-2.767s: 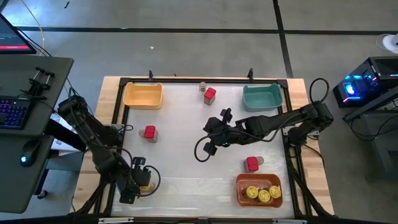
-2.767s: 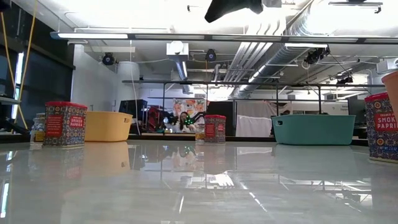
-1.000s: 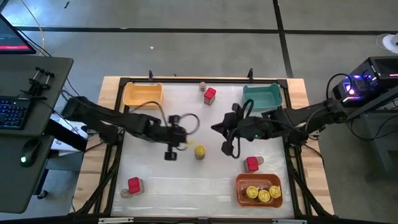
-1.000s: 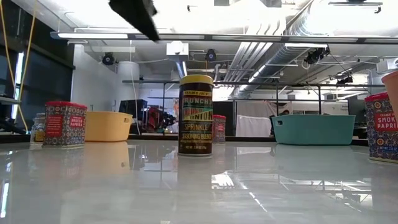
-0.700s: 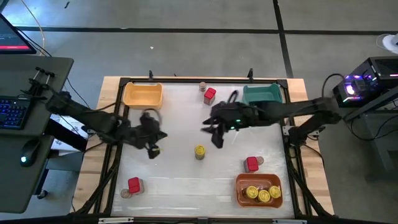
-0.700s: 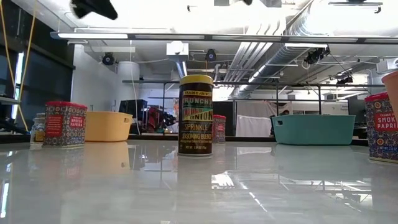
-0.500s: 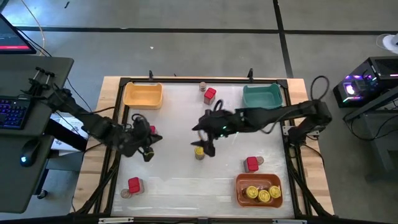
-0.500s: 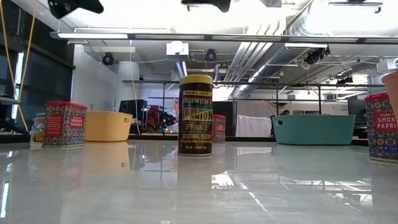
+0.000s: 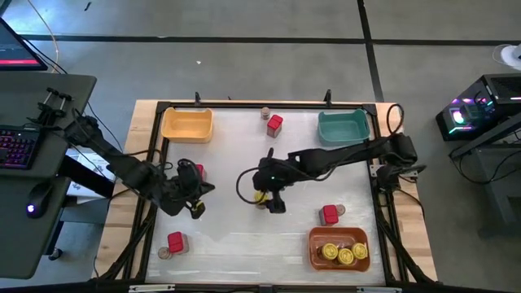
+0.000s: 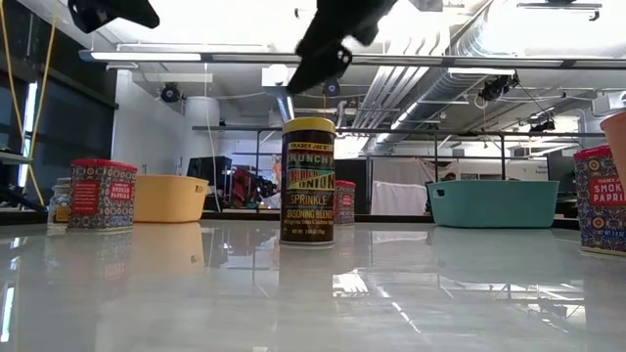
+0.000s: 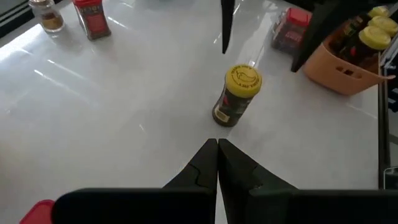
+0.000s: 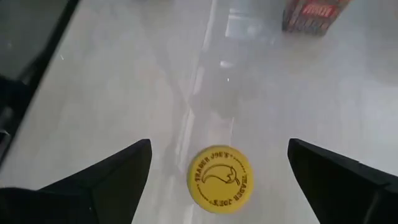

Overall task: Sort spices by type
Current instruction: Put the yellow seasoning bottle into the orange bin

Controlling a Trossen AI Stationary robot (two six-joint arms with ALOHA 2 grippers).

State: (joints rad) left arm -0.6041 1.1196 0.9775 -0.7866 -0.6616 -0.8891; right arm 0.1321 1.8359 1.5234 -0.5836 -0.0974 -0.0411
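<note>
The yellow-lidded jar [image 9: 260, 198] stands upright mid-desk beneath the right end effector [image 12: 214, 180], whose fingers are spread wide either side of it; rigid, apparently light and probably smooth-walled, it should be gripped around the body below the lid.

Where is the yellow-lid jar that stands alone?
In the high view the jar stands mid-table, under the right gripper, whose open fingers flank it.
</note>
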